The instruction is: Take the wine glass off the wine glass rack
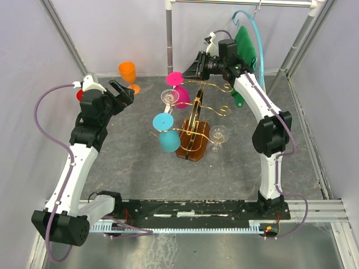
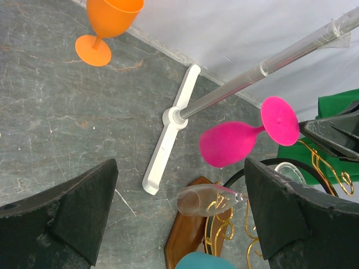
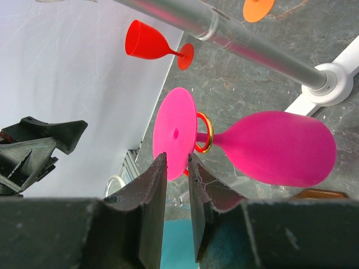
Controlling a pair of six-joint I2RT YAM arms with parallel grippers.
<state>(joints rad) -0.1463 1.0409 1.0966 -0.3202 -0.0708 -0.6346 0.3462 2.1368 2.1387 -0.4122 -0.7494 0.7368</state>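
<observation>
The wine glass rack [image 1: 193, 147] has a brown wooden base and gold wire arms [image 1: 216, 88]. A pink wine glass [image 1: 180, 92] hangs upside down on it, beside a teal glass [image 1: 167, 137] and a clear glass [image 1: 170, 98]. My right gripper [image 1: 189, 70] is at the pink glass's foot. In the right wrist view its jaws [image 3: 176, 157] stand a narrow gap apart, either side of the foot's lower edge [image 3: 175, 134], by a gold ring [image 3: 205, 133]. My left gripper [image 1: 120, 92] is wide open and empty, left of the rack. Its view shows the pink glass [image 2: 230, 143] and the clear glass [image 2: 205, 200].
A second clear glass [image 1: 217, 136] hangs upside down on the right side of the rack. An orange glass [image 1: 128, 74] stands at the back left, with a red one [image 1: 79, 95] behind my left arm. A grey rail post [image 1: 169, 39] and a green cloth [image 1: 245, 47] are at the back.
</observation>
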